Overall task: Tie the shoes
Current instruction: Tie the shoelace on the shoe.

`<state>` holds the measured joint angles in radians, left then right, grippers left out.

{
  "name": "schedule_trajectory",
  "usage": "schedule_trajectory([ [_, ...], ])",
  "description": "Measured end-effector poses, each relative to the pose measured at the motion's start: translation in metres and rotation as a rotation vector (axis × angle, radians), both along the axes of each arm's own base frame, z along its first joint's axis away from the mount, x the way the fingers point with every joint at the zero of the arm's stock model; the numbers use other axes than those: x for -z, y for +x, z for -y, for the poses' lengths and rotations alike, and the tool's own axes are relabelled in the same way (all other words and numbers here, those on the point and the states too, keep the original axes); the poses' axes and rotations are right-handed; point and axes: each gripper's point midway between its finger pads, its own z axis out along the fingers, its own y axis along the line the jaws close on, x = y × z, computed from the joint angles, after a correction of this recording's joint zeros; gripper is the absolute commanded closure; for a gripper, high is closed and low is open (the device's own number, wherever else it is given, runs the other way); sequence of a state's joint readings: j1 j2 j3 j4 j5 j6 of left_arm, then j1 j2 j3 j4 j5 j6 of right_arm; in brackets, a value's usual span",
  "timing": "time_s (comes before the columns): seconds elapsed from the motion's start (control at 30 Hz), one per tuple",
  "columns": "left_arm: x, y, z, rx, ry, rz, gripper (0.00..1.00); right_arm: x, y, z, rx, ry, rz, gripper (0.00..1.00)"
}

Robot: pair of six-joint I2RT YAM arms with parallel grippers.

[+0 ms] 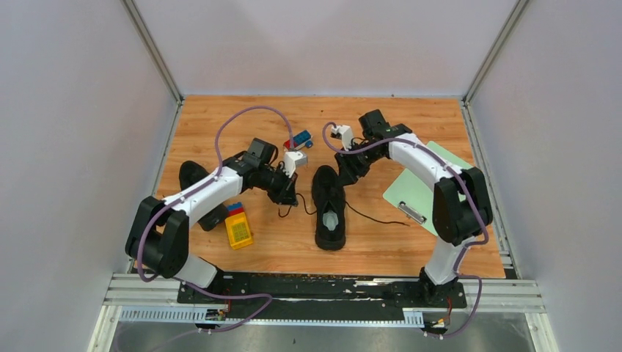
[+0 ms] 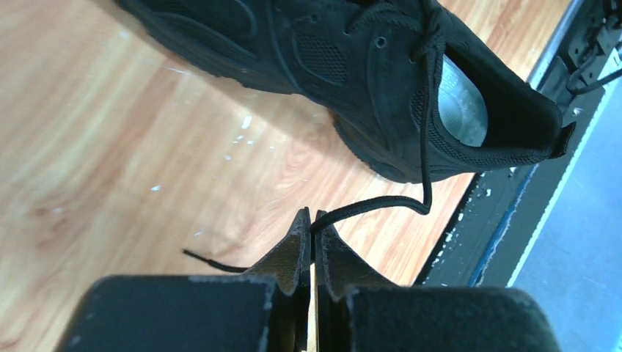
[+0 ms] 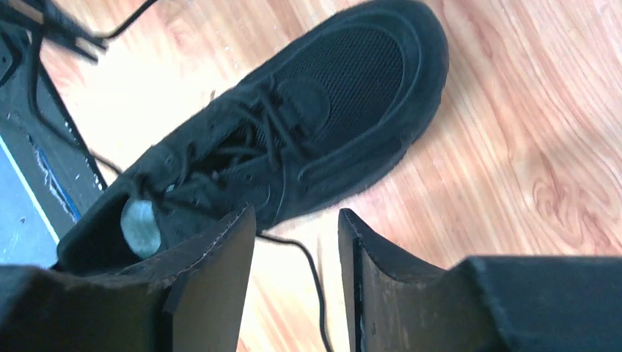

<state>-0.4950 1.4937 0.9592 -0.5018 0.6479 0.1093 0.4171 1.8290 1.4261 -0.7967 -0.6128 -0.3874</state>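
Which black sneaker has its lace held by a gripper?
The middle sneaker: the left gripper is shut on its lace. The other sneaker lies partly behind the left arm.

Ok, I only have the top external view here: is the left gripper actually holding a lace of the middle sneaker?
Observer: Yes. In the left wrist view the left gripper is shut, pinching a black lace at its fingertips.
Operator: Where does that lace go?
Observer: It bends up to the sneaker's top eyelets, beside the pale insole.
Operator: And the right gripper?
Observer: The right wrist view shows the right gripper open with nothing between its fingers; a loose lace strand lies on the wooden table beneath the gap.
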Motion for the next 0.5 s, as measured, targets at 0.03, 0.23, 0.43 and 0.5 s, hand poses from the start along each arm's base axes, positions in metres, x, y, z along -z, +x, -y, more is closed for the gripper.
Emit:
schedule_trajectory([
  [0.03, -0.004, 0.004, -0.002, -0.006, 0.001, 0.018, 1.0, -0.004, -0.002, 0.002, -0.003, 0.005, 0.007, 0.51],
  [0.23, -0.019, 0.014, -0.014, -0.026, -0.001, 0.083, 1.0, -0.036, -0.033, 0.049, 0.012, 0.031, 0.122, 0.43],
  [0.43, -0.013, 0.016, -0.014, -0.012, 0.027, 0.056, 1.0, -0.043, -0.076, 0.074, -0.181, 0.022, 0.365, 0.44],
  [0.5, -0.013, 0.022, -0.013, -0.004, 0.036, 0.057, 1.0, -0.026, -0.088, 0.078, -0.279, 0.003, 0.397, 0.44],
])
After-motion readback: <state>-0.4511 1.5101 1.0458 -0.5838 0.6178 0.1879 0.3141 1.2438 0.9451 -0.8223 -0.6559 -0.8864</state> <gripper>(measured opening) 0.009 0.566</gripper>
